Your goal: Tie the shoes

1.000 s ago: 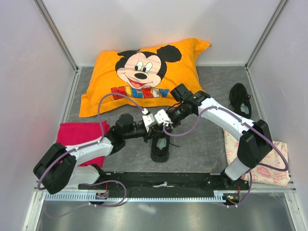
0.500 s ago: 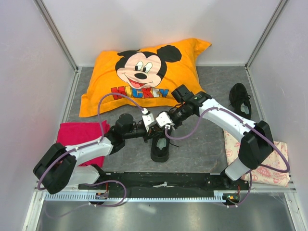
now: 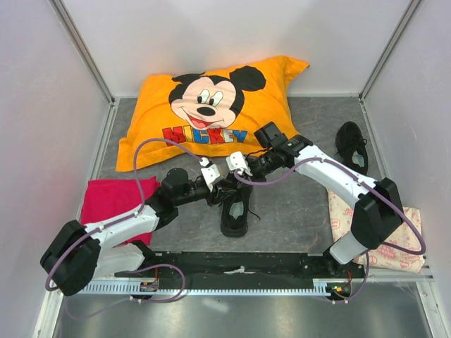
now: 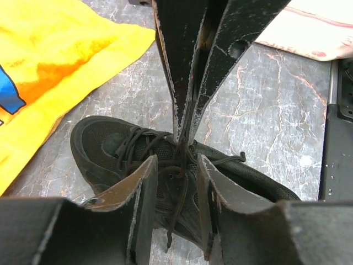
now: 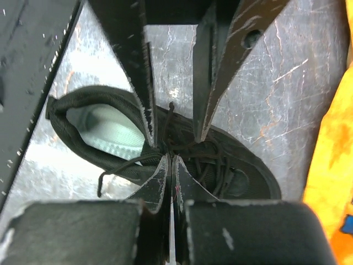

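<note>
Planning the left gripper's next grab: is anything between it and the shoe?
Nothing does. The left gripper hangs open just above the shoe, a lace running between its fingers. The right gripper, shut on that lace, meets it tip to tip.

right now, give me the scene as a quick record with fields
worked on: black low-top lace-up sneaker, mid-table, lace ends trailing
laces: thin, black, loose, no bow
left hand: open, fingers astride the laces
right hand: shut, tips down among the laces; pinching one or not, cannot tell
waiting: second black sneaker, far right, untouched
behind: orange Mickey Mouse pillow
left side: red folded cloth
right side: pale printed cloth
</note>
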`<state>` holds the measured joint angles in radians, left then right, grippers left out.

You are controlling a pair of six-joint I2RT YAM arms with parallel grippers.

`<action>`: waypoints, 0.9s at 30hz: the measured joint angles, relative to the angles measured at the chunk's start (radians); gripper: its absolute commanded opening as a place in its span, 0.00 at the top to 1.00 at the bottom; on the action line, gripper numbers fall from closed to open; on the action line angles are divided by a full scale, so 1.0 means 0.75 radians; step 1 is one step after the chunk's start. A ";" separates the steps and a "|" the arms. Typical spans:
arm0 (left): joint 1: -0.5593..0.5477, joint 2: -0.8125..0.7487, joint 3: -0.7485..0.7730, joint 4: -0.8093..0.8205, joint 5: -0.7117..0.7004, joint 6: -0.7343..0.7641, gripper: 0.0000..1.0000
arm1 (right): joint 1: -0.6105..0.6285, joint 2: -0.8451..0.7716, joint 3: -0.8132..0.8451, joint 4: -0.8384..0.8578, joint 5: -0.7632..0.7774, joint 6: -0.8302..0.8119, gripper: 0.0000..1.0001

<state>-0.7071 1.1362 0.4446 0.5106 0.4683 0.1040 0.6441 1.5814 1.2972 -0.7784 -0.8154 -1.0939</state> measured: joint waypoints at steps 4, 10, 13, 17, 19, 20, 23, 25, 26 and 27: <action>0.000 -0.002 -0.006 0.001 -0.008 0.006 0.51 | 0.000 -0.005 -0.010 0.050 -0.003 0.128 1.00; -0.001 0.008 -0.007 0.030 -0.037 0.005 0.51 | -0.002 -0.006 -0.010 0.132 -0.004 0.349 1.00; -0.001 0.030 -0.007 0.051 -0.063 0.003 0.51 | -0.003 -0.006 -0.010 0.166 -0.005 0.457 1.00; -0.003 0.051 -0.007 0.067 -0.098 -0.010 0.51 | -0.004 -0.005 -0.010 0.203 -0.002 0.601 1.00; -0.006 0.062 -0.007 0.082 -0.117 -0.018 0.52 | -0.004 -0.005 -0.010 0.223 0.001 0.666 1.00; -0.010 0.069 -0.007 0.092 -0.135 -0.024 0.52 | -0.004 -0.005 -0.010 0.235 0.002 0.701 1.00; -0.012 0.084 -0.007 0.102 -0.170 -0.039 0.56 | -0.004 -0.003 -0.010 0.261 0.006 0.782 1.00; -0.012 0.091 -0.007 0.104 -0.192 -0.046 0.64 | -0.004 -0.003 -0.010 0.272 0.008 0.836 1.00; -0.012 0.091 -0.007 0.107 -0.198 -0.049 0.67 | -0.004 -0.002 -0.010 0.277 0.010 0.857 1.00; -0.012 0.091 -0.007 0.110 -0.203 -0.052 0.72 | -0.004 -0.002 -0.010 0.285 0.013 0.875 1.00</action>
<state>-0.7162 1.2045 0.4393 0.5934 0.3157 0.0650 0.6411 1.5803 1.2896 -0.5644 -0.8055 -0.4374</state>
